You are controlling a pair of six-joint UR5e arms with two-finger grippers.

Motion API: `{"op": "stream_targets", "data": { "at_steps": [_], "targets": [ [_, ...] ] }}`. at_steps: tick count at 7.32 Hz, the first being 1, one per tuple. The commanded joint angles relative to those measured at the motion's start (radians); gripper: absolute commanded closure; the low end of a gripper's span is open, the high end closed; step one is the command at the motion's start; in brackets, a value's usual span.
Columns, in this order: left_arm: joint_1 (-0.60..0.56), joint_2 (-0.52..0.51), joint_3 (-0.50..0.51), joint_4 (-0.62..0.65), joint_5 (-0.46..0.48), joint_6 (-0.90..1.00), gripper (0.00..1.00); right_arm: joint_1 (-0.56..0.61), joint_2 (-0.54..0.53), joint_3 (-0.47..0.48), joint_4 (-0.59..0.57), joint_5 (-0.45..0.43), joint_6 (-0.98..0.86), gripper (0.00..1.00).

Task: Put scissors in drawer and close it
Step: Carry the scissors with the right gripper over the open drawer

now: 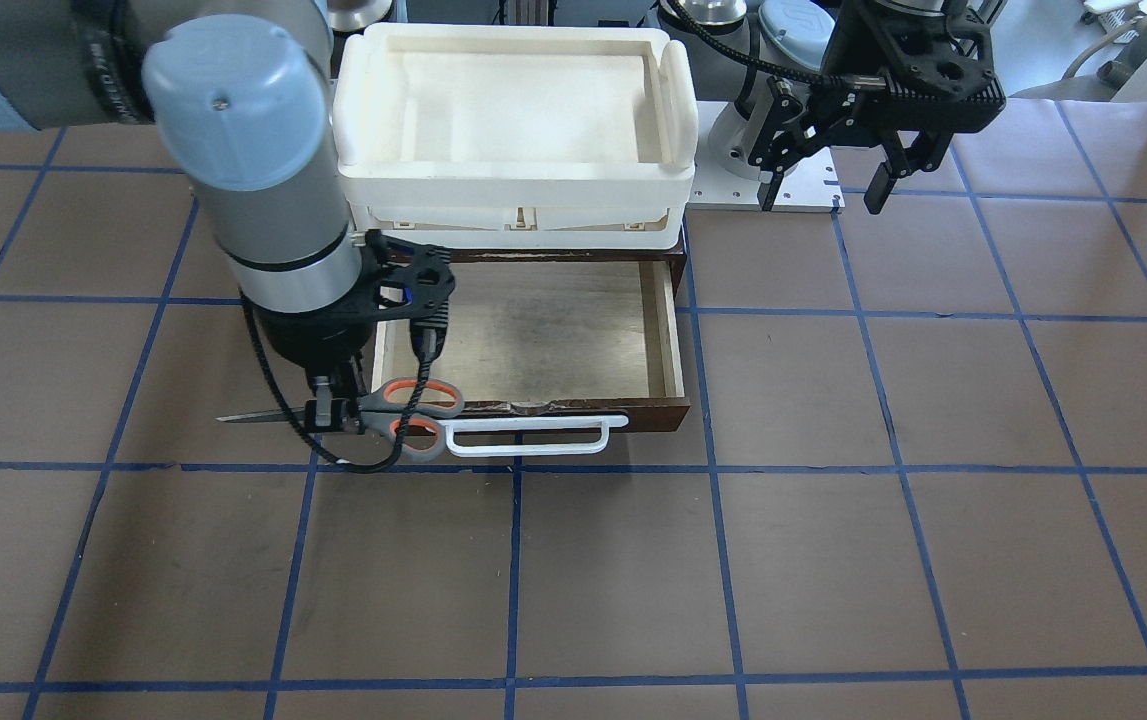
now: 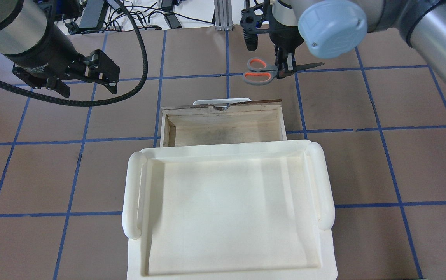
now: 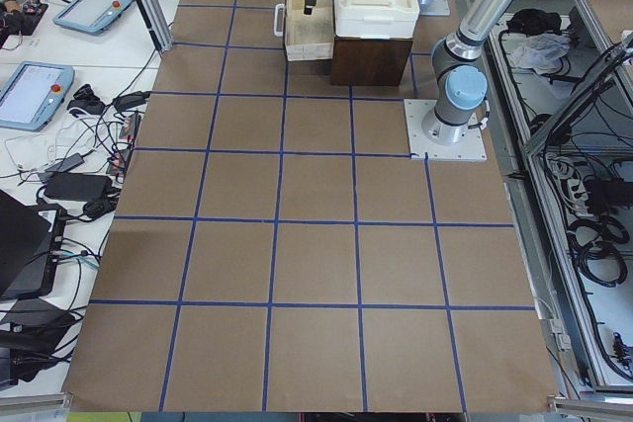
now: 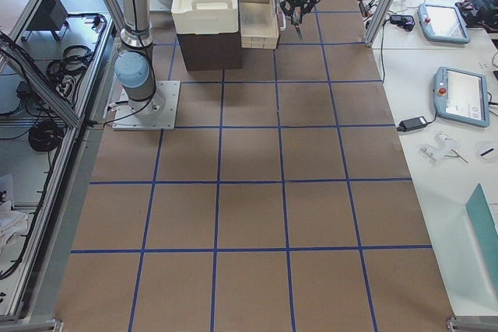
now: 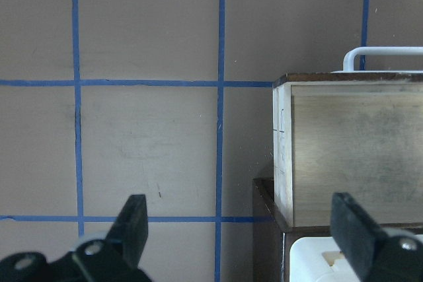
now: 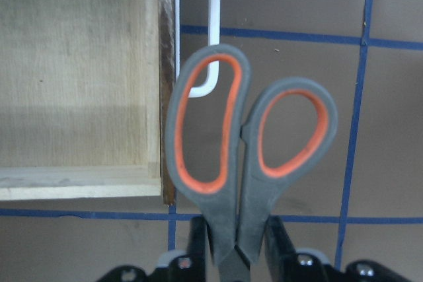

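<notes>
The scissors (image 1: 415, 412), dark grey with orange-lined loops, hang level in my right gripper (image 1: 331, 412), which is shut on them near the pivot. The blades point away from the drawer, toward the robot's right. The loops hover over the end of the white bar handle (image 1: 533, 437), just outside the drawer's dark front. The drawer (image 1: 533, 330) is pulled open and holds nothing. The overhead view shows the scissors (image 2: 259, 72), right gripper (image 2: 285, 67) and drawer (image 2: 223, 132); the right wrist view shows the loops (image 6: 244, 150). My left gripper (image 2: 88, 87) is open and empty, away to the drawer's side.
A white plastic tray (image 2: 133, 194) sits on the dark brown cabinet above the drawer and overhangs its back part. The table is brown with blue grid lines. The left arm's base plate (image 1: 803, 185) lies beside the cabinet.
</notes>
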Motion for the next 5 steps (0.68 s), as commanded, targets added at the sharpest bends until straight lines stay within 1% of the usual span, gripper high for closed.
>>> {"op": "stream_targets", "data": {
  "at_steps": [1,4,5],
  "targets": [
    [0.0,0.002,-0.002,0.0,0.0,0.0,0.0,0.104,0.005,0.002,0.006,0.025,0.035,1.0],
    [0.0,0.004,-0.002,0.0,0.0,-0.001,0.0,0.164,0.006,0.032,0.001,0.06,0.033,1.0],
    [0.0,0.004,-0.002,0.0,0.0,-0.001,0.0,0.166,0.008,0.061,-0.005,0.077,0.033,1.0]
  ]
}}
